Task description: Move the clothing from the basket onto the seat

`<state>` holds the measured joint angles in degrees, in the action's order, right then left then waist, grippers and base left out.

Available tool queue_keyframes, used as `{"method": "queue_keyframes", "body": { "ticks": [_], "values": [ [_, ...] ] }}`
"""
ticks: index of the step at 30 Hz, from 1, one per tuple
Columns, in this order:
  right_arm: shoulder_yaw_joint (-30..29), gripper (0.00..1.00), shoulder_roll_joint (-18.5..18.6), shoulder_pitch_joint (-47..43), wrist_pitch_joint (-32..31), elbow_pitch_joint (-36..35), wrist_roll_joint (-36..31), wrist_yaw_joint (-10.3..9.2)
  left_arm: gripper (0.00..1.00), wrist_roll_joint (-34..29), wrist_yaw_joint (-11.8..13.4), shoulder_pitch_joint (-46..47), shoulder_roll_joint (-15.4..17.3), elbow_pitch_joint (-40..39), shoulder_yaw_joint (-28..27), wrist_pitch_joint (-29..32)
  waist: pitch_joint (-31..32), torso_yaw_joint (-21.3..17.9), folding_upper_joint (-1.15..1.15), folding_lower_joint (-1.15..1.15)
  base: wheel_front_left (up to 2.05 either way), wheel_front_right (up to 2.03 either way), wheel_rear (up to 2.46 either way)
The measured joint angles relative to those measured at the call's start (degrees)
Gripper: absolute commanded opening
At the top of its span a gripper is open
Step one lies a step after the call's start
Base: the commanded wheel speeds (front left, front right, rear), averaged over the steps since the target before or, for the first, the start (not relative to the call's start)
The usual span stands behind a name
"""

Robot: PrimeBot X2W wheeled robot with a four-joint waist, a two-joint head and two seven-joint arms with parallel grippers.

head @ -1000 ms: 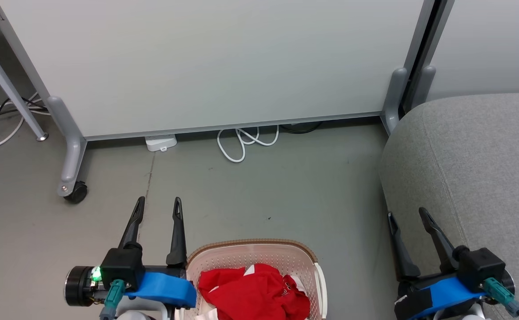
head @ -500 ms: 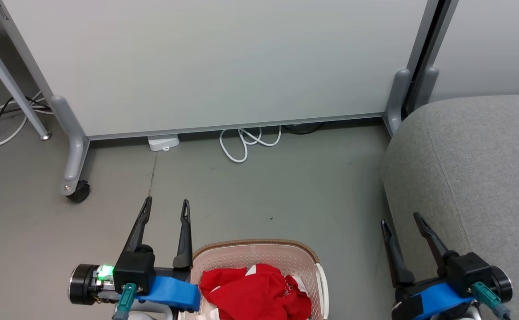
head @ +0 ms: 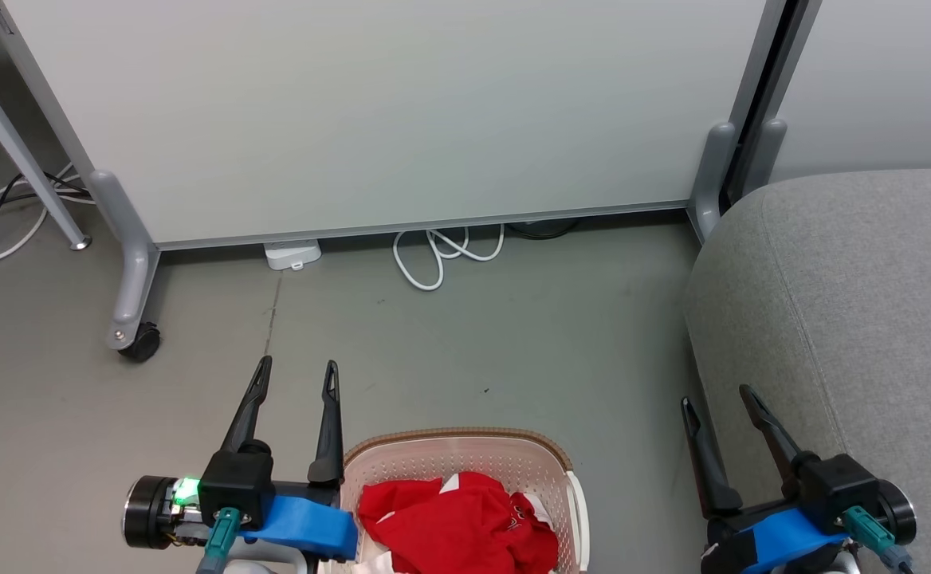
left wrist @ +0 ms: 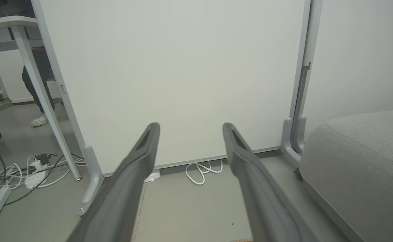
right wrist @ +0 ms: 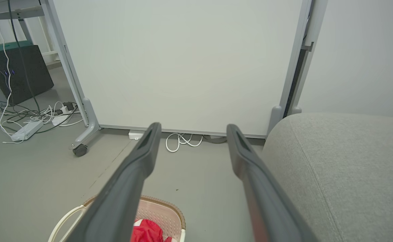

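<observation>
Head view: left gripper [head: 297, 363] and right gripper [head: 714, 395], jaws wide apart, both empty

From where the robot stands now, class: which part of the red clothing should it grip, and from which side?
Probably the raised crumpled fold on top of the red clothing, coming straight down from above: it lies heaped inside the basket, whose walls block a sideways approach. The open left tool, beside the basket's left rim, looks nearest.
</observation>
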<state>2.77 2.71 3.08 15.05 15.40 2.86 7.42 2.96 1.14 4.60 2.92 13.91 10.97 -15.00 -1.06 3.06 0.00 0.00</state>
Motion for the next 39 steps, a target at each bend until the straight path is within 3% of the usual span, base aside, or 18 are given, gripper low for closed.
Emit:
{"method": "queue_keyframes", "body": {
  "ticks": [10,21,29,39],
  "values": [
    [-0.21,1.0,0.01,1.88,0.01,-1.49,0.24,0.0,1.0,0.56,-2.36,4.28,-0.02,3.97,0.9,-0.07,-2.72,-0.59,0.0,0.0,0.0,0.0,0.0],
    [-0.4,1.0,0.65,7.02,0.03,-4.35,-0.25,0.01,1.0,-2.45,-6.45,16.52,1.12,16.66,5.3,-0.07,-10.01,-3.67,0.0,0.0,0.0,0.0,0.0],
    [0.35,1.0,1.75,11.68,0.09,-6.27,0.3,0.05,1.0,-4.54,-8.01,25.65,2.29,28.98,10.84,-0.07,-17.29,-6.72,0.0,0.01,0.0,0.0,0.0],
    [0.75,1.0,2.47,16.19,0.09,-8.1,0.97,0.05,1.0,-7.89,-8.37,35.83,2.26,45.12,21.96,0.12,-26.35,-9.36,0.0,0.01,0.0,0.0,0.0]
  ]
}}
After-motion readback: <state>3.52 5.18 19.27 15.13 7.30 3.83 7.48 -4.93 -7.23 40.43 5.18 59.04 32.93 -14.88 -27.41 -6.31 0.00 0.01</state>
